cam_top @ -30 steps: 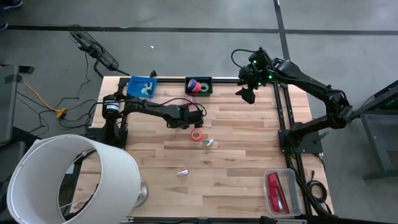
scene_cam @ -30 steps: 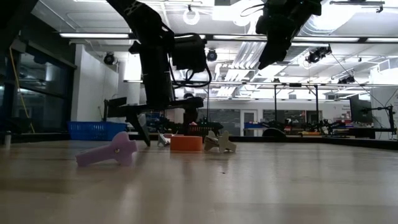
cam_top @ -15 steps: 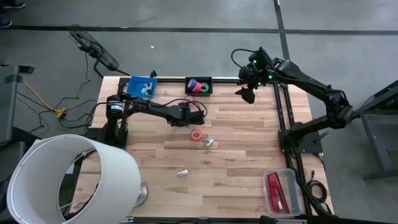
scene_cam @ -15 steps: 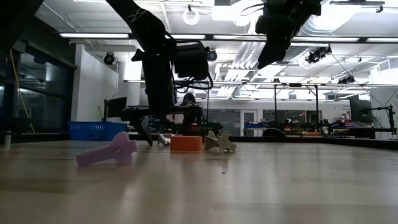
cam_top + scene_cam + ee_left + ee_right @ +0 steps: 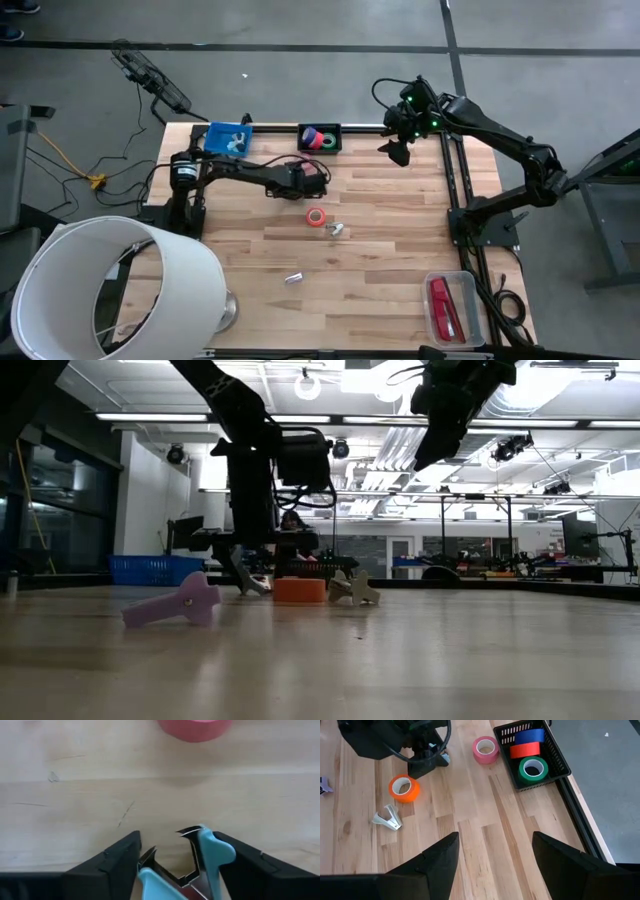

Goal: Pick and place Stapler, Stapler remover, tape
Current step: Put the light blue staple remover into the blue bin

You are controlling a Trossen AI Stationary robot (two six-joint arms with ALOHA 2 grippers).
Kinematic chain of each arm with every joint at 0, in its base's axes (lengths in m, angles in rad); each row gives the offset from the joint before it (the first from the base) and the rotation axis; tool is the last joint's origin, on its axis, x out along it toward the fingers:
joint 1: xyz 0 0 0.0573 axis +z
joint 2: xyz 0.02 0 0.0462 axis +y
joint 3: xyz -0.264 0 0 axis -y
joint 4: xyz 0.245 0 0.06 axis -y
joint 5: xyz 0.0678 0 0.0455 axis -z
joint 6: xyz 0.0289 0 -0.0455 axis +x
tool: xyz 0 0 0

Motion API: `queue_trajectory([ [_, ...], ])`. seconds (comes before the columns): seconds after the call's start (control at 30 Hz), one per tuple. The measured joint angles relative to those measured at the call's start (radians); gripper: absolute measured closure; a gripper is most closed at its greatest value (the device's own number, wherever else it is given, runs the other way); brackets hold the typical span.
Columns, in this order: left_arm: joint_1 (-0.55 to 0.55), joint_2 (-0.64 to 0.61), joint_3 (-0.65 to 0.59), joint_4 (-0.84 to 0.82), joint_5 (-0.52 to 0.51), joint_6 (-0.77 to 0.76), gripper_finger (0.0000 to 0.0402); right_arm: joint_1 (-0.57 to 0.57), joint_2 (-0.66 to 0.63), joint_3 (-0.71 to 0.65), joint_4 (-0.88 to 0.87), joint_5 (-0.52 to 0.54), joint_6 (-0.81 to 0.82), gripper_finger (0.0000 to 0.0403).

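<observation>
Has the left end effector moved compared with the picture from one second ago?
Yes. In the low view, the left end effector has shifted slightly down toward the table.

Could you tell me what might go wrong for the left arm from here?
The left gripper is still closing around the blue staple remover, so it may twist or slip out when lifted. The pink tape roll lies just ahead and could get knocked. The right gripper hovers near the basket.

Your left gripper (image 5: pixel 170 862) sits low at the table, fingers closing; your right gripper (image 5: pixel 492 857) hangs raised, open
</observation>
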Motion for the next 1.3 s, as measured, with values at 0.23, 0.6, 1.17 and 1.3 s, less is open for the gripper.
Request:
queue_trajectory([
  [0.23, 0.0, 0.006, 0.061, -0.073, -0.002, -0.006, 0.0214, 0.0, 0.0, 0.0, 0.004, 0.0, 0.0, 0.016],
  [0.6, -0.002, 0.006, 0.075, -0.095, 0.014, 0.006, 0.0224, 0.0, 0.0, 0.0, 0.003, 0.0, 0.0, 0.016],
  [1.17, 0.003, 0.004, 0.075, -0.102, 0.023, 0.002, 0.0225, 0.0, 0.0, 0.0, 0.002, 0.0, 0.0, 0.016],
  [1.3, 0.01, 0.003, 0.076, -0.103, 0.025, 0.005, 0.0219, 0.0, 0.0, 0.0, -0.004, 0.0, 0.0, 0.016],
])
